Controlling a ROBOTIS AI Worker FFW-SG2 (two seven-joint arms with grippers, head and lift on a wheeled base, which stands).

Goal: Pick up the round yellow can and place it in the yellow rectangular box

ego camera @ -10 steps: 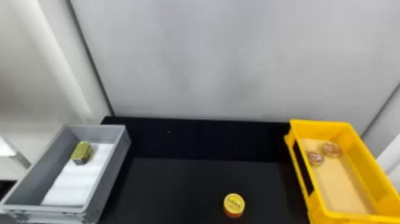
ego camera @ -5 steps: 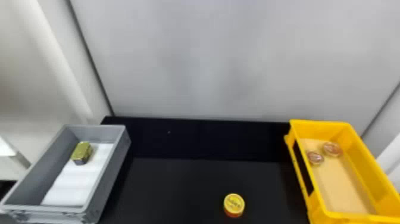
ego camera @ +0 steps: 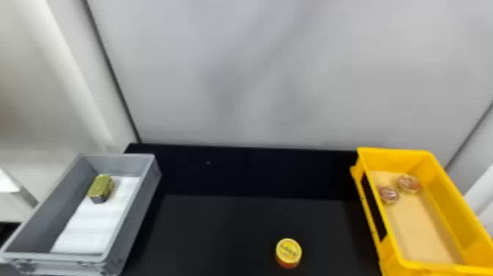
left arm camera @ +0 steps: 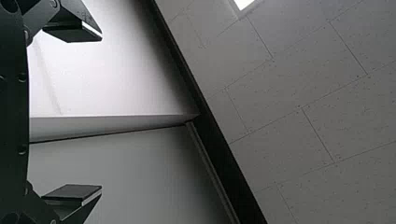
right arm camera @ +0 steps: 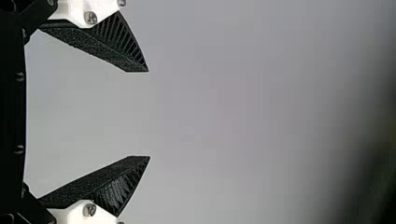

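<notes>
The yellow can hasn't moved (jaws spread on left gripper and right gripper).

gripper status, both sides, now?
Left end effector: open, holding nothing.
Right end effector: open, holding nothing.

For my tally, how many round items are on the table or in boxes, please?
3: the yellow can on the table; left reddish item and right reddish item in the yellow box.
</notes>
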